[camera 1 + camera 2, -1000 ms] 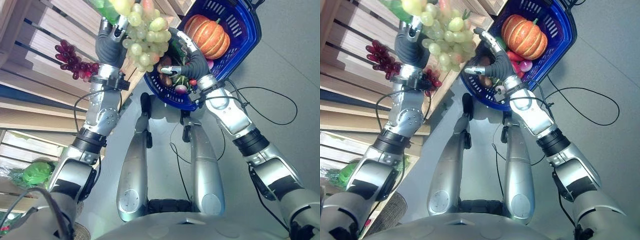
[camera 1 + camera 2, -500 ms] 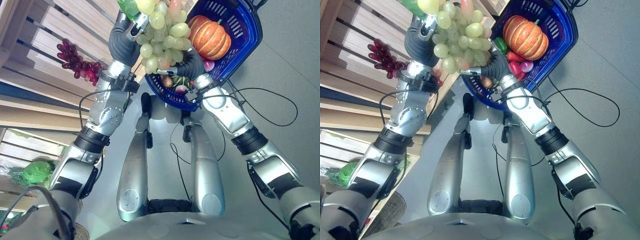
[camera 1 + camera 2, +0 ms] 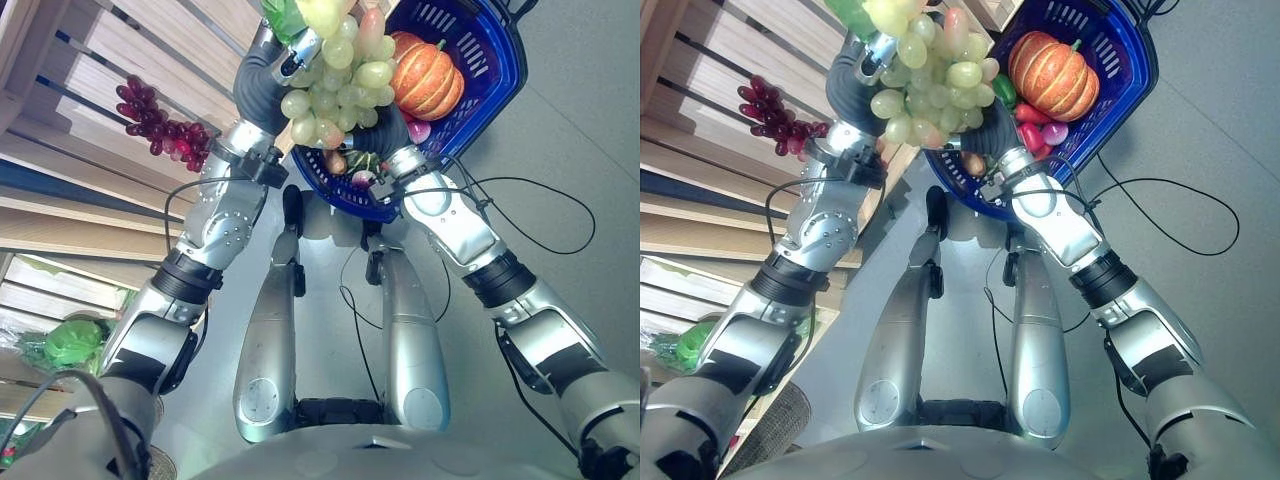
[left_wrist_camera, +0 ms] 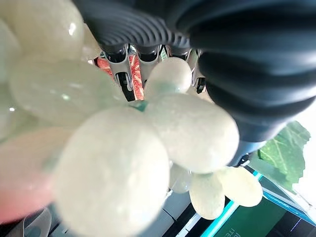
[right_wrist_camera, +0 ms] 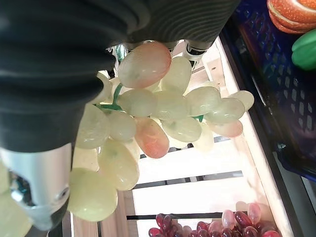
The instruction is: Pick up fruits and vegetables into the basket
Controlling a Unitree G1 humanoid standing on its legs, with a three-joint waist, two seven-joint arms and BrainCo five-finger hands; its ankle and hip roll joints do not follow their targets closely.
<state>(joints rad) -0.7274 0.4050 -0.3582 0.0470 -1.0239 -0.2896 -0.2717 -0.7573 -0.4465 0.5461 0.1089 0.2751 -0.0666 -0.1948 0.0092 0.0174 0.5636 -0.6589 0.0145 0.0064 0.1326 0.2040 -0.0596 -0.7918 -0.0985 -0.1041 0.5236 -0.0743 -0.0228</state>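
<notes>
Your left hand (image 3: 268, 75) is raised in front of the wooden shelves (image 3: 90, 90) with the bunch of green grapes (image 3: 335, 85) hanging from it. The bunch droops across the near rim of the blue basket (image 3: 500, 70), between your two hands. In the left wrist view the pale grapes (image 4: 113, 163) press right against the ribbed cover. The fingers are mostly buried behind the fruit, so you can't quite tell there how they close, but the head views suggest they are curled round the top of the bunch.

Your right hand (image 3: 992, 125) sits just under and behind the bunch, at the basket's near edge. Its fingers are spread wide open. In the right wrist view the green grapes (image 5: 158, 108) hang directly past that hand's cover, very close, perhaps touching.

Inside the basket you can see an orange pumpkin (image 3: 425, 75), a green pepper (image 3: 1005, 92) and some small red and pink pieces (image 3: 1040, 132). A bunch of dark red grapes (image 3: 160, 120) lies on a shelf slat to your left, well apart from the basket. Something leafy and green (image 3: 72, 343) sits on a lower shelf.
</notes>
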